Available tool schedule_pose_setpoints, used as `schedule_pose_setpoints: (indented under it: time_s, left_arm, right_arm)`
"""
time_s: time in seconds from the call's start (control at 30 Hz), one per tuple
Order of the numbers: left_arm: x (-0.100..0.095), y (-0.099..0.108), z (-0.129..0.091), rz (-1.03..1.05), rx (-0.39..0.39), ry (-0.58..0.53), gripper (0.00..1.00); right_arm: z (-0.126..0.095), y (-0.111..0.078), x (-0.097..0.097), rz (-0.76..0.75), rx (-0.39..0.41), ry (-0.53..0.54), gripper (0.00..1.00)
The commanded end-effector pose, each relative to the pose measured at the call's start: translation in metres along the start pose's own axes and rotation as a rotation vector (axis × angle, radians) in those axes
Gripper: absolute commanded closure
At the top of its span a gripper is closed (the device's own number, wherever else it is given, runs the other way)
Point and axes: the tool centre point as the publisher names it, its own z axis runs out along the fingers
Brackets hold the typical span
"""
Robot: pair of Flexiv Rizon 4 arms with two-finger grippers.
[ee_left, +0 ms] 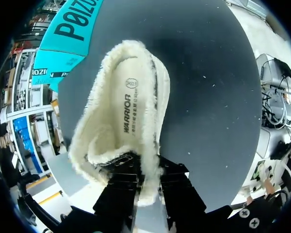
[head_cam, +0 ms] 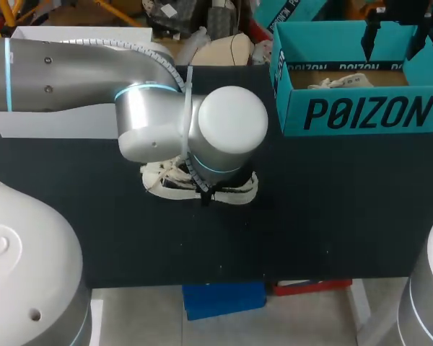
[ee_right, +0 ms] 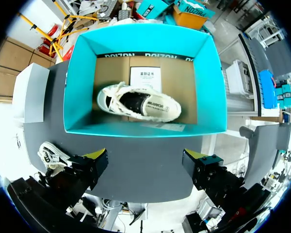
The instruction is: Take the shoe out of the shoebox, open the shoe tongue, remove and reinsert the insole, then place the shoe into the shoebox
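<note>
A white sneaker (head_cam: 234, 189) with laces lies mid-table, mostly hidden under my left arm; its laces (ee_right: 49, 154) show beside the arm in the right wrist view. The white fleece-lined sneaker (ee_left: 128, 104) stretches ahead of my left gripper (ee_left: 148, 180). Its collar edge sits between the black fingers, whose tips the fleece hides. The teal shoebox (head_cam: 361, 112) (ee_right: 77, 87) stands at the back right with a second white shoe (ee_right: 138, 104) (head_cam: 339, 81) inside. My right gripper (ee_right: 146, 160) (head_cam: 393, 29) hangs open above the box, holding nothing.
A white box (head_cam: 50, 119) (ee_right: 31, 92) lies at the back left of the black table (head_cam: 332, 216). The shoebox's tall walls stand directly under my right gripper.
</note>
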Motion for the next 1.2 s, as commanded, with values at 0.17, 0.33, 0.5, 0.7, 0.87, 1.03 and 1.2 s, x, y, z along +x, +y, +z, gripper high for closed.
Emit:
schedule_pose_setpoints:
  time_s: [0.17,0.33,0.5,0.7,0.87,1.03,1.2]
  left_arm:
    - [-0.013,0.0,-0.024,-0.052,0.051,0.048,0.0]
    - [-0.029,0.006,-0.056,-0.11,0.124,0.087,0.0]
    - [-0.045,0.022,-0.079,-0.121,0.242,0.197,0.0]
    - [-0.054,0.041,-0.085,-0.069,0.399,0.353,0.0]
    - [-0.056,0.054,-0.088,0.007,0.514,0.453,0.0]
    - [-0.059,0.072,-0.09,0.034,0.596,0.496,0.0]
    - [-0.066,0.097,-0.089,0.034,0.617,0.471,0.0]
  right_arm:
    - [0.0,0.0,0.0,0.0,0.0,0.0,0.0]
    - [0.0,0.0,0.0,0.0,0.0,0.0,0.0]
    - [0.0,0.0,0.0,0.0,0.0,0.0,0.0]
    - [0.0,0.0,0.0,0.0,0.0,0.0,0.0]
    - [0.0,0.0,0.0,0.0,0.0,0.0,0.0]
    - [0.0,0.0,0.0,0.0,0.0,0.0,0.0]
    - [0.0,0.0,0.0,0.0,0.0,0.0,0.0]
